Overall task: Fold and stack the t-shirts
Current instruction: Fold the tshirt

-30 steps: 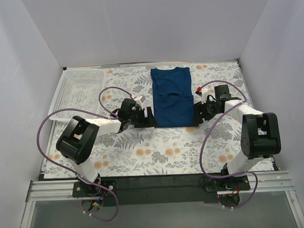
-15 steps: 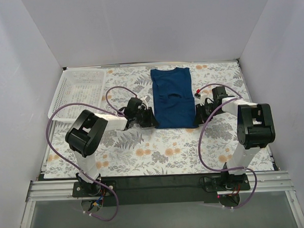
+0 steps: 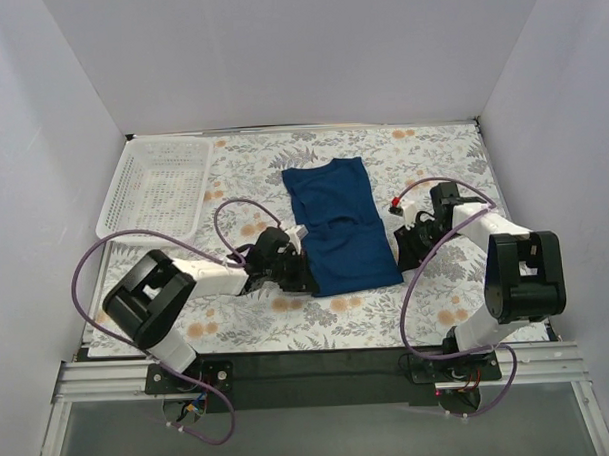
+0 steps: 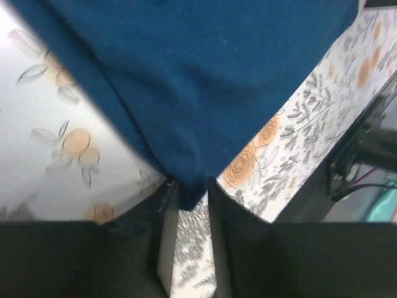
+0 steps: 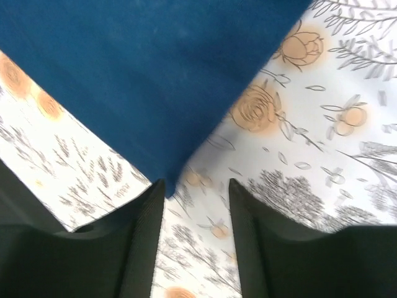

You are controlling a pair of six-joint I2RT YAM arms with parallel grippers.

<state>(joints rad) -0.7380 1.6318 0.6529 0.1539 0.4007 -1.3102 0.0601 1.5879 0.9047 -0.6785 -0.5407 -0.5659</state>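
Observation:
A dark blue t-shirt (image 3: 336, 225), folded into a long panel, lies tilted on the flowered table cover. My left gripper (image 3: 298, 275) is at its near left corner; in the left wrist view it (image 4: 189, 189) is partly open, with that corner of the shirt (image 4: 186, 93) between its fingers. My right gripper (image 3: 404, 248) is by the shirt's right edge near the near right corner. In the right wrist view it (image 5: 197, 189) is open, and the shirt's (image 5: 142, 74) corner tip just touches the left finger (image 5: 146, 242), not pinched.
A white mesh basket (image 3: 158, 183) stands at the far left of the table. White walls close in the back and both sides. Purple cables loop beside both arms. The black rail runs along the near edge.
The shirt has slid toward the near edge and turned, its near end swinging right. Both grippers moved nearer with it. The right jaws now stand apart at the corner.

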